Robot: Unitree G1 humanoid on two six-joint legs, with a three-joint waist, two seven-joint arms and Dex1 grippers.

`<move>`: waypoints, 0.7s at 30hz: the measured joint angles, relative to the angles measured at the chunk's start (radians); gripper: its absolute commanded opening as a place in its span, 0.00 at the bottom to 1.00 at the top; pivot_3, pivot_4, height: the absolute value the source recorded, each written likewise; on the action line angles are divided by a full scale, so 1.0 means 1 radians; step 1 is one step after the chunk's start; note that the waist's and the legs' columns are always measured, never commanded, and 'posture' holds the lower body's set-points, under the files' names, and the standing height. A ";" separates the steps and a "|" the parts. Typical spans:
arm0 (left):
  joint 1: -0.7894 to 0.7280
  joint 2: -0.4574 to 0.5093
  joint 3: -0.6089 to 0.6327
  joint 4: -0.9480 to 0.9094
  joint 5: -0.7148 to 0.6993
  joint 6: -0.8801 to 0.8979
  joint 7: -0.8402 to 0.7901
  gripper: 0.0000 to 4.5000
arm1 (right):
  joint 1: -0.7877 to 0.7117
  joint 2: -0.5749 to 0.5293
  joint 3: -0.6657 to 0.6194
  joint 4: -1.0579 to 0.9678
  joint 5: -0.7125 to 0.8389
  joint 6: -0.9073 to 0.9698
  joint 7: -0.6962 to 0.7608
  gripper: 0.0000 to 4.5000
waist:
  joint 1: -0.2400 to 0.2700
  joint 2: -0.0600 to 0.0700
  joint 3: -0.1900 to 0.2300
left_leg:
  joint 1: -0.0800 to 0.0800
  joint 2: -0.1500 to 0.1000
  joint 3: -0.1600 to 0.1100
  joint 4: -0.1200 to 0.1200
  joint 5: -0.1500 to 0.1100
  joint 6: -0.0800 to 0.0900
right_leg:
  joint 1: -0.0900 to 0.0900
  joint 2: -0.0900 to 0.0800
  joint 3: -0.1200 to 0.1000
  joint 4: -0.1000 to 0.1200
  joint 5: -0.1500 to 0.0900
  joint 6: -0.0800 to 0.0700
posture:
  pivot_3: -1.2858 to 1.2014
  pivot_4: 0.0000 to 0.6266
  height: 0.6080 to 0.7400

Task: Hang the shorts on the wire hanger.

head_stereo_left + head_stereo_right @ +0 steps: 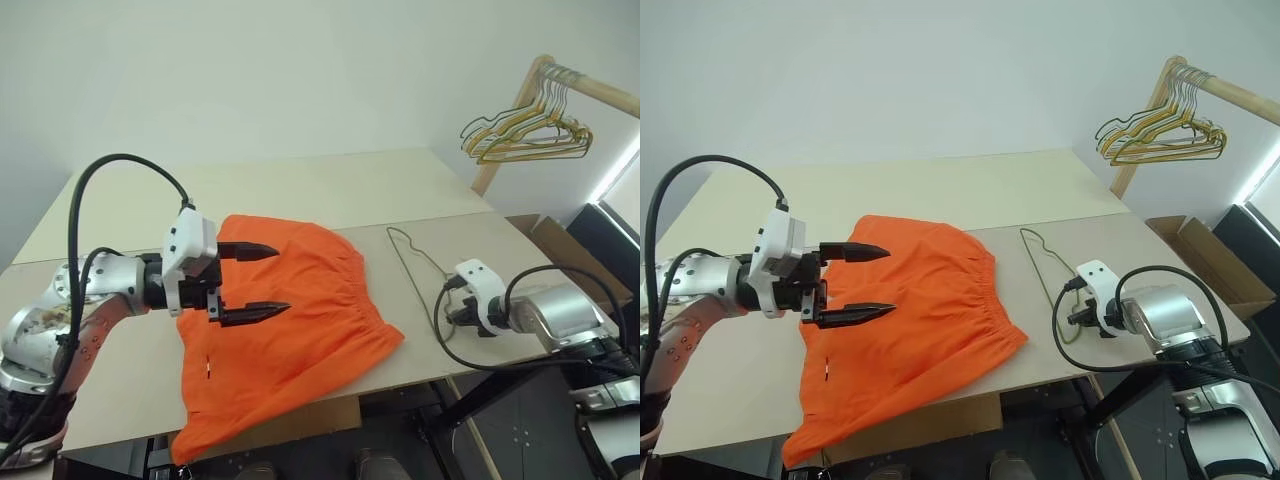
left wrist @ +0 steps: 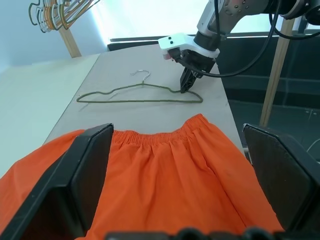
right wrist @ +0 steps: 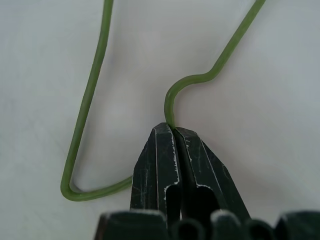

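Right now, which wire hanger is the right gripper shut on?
The single thin grey-olive wire hanger lying flat on the table, not the gold and green bunch hanging on the wooden rail.

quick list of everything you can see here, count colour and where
shorts: one, bright orange, flat on the table, one end hanging over the near edge
wire hanger: one, dull green, flat on the table beside the waistband
bunch of hangers: several, gold and green, on a wooden rail at the far right
table: one, pale beige
cardboard box: one, brown, on the floor at right
left gripper: black fingers open, above the shorts
right gripper: black fingers shut on the wire hanger
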 measured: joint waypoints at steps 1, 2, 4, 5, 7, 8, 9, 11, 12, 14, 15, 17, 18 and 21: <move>-0.002 -0.003 -0.001 0.007 0.004 -0.001 -0.003 1.00 | 0.007 0.000 -0.004 -0.009 -0.002 0.000 -0.001 0.01 | -0.001 0.000 0.000 | 0.000 0.000 0.000 0.000 0.000 0.000 | 0.000 0.000 0.000 0.000 0.000 0.000 | 0.49 0.00 1.00; -0.005 -0.007 -0.003 0.012 0.007 -0.002 -0.004 1.00 | 0.012 0.000 -0.006 -0.017 -0.007 0.000 -0.003 0.01 | -0.001 0.000 0.000 | 0.000 0.000 0.000 0.000 0.000 0.000 | 0.000 0.000 0.000 0.000 0.000 0.000 | 0.49 0.00 1.00; -0.017 -0.018 -0.006 0.024 0.011 -0.004 -0.006 1.00 | 0.023 -0.001 -0.010 -0.034 -0.021 -0.005 -0.013 0.01 | -0.001 0.000 0.000 | 0.000 0.000 0.000 0.000 0.000 0.000 | 0.000 0.000 0.000 0.000 0.000 0.000 | 0.49 0.00 1.00; -0.026 -0.022 -0.008 0.029 0.020 -0.006 -0.006 1.00 | 0.037 -0.005 -0.008 -0.050 -0.039 -0.025 -0.022 0.01 | -0.001 0.000 0.000 | -0.001 0.000 0.000 0.000 0.000 0.000 | -0.001 0.000 0.000 0.000 0.000 0.000 | 0.49 0.00 1.00; -0.036 -0.026 -0.012 0.036 0.031 -0.017 -0.007 1.00 | 0.083 -0.041 0.008 -0.098 -0.100 -0.111 -0.044 0.01 | -0.001 0.001 0.001 | -0.002 -0.001 0.000 0.000 0.000 0.000 | -0.002 -0.001 0.000 0.000 0.000 0.000 | 0.49 0.00 1.00; -0.040 -0.029 -0.012 0.045 0.041 -0.024 -0.006 1.00 | 0.120 -0.078 0.016 -0.142 -0.152 -0.197 -0.058 0.01 | -0.001 0.002 0.001 | -0.004 -0.001 0.000 0.000 0.000 0.000 | -0.004 -0.001 0.000 0.000 0.000 0.001 | 0.49 0.00 1.00; -0.040 -0.029 -0.012 0.051 0.044 -0.025 -0.006 1.00 | 0.124 -0.090 0.016 -0.154 -0.169 -0.227 -0.062 0.01 | -0.002 0.002 0.001 | -0.005 -0.001 0.000 0.000 0.000 0.000 | -0.005 -0.001 0.000 0.000 0.000 0.001 | 0.48 0.00 1.00; -0.061 -0.044 -0.017 0.071 0.051 -0.026 -0.001 1.00 | 0.154 -0.129 0.014 -0.208 -0.240 -0.370 -0.080 0.01 | -0.007 0.002 0.001 | -0.008 -0.001 0.000 0.001 0.000 0.000 | -0.010 0.000 0.000 0.002 0.000 0.001 | 0.49 0.00 1.00; -0.080 -0.051 -0.019 0.081 0.057 -0.026 0.006 1.00 | 0.160 -0.142 0.010 -0.228 -0.274 -0.449 -0.086 0.01 | -0.010 0.002 0.001 | -0.012 0.000 0.000 0.002 0.001 -0.001 | -0.014 0.000 0.001 0.002 0.001 0.001 | 0.49 0.00 1.00; -0.119 -0.066 -0.020 0.105 0.064 -0.024 0.018 1.00 | 0.170 -0.163 0.009 -0.241 -0.352 -0.637 -0.122 0.01 | -0.013 0.002 0.001 | -0.014 -0.001 0.000 0.002 0.001 -0.002 | -0.016 0.001 0.001 0.003 0.002 0.001 | 0.49 0.00 1.00; -0.135 -0.071 -0.021 0.114 0.064 -0.021 0.023 1.00 | 0.172 -0.173 0.009 -0.233 -0.399 -0.745 -0.147 0.01 | -0.014 0.002 0.001 | -0.014 -0.001 0.000 0.002 0.001 -0.002 | -0.016 0.001 0.001 0.003 0.002 0.001 | 0.49 0.00 1.00; -0.172 -0.083 -0.025 0.134 0.064 -0.017 0.026 1.00 | 0.164 -0.203 0.012 -0.194 -0.500 -0.964 -0.199 0.01 | -0.016 0.002 0.001 | -0.014 -0.001 0.001 0.002 0.001 -0.002 | -0.017 0.000 0.001 0.002 0.002 0.001 | 0.49 0.00 1.00; -0.202 -0.087 -0.035 0.158 0.066 -0.016 0.022 1.00 | 0.137 -0.237 0.037 -0.139 -0.592 -1.129 -0.250 0.01 | -0.021 0.002 0.001 | -0.014 -0.001 0.001 0.003 0.001 -0.002 | -0.017 0.000 0.001 0.002 0.002 0.001 | 0.49 0.00 1.00; -0.270 -0.090 -0.047 0.223 0.075 0.002 0.007 1.00 | 0.066 -0.264 0.065 -0.033 -0.750 -1.374 -0.347 0.01 | -0.027 0.002 0.001 | -0.015 -0.001 0.002 0.003 0.001 -0.002 | -0.017 0.000 0.001 0.002 0.002 0.001 | 0.49 0.00 1.00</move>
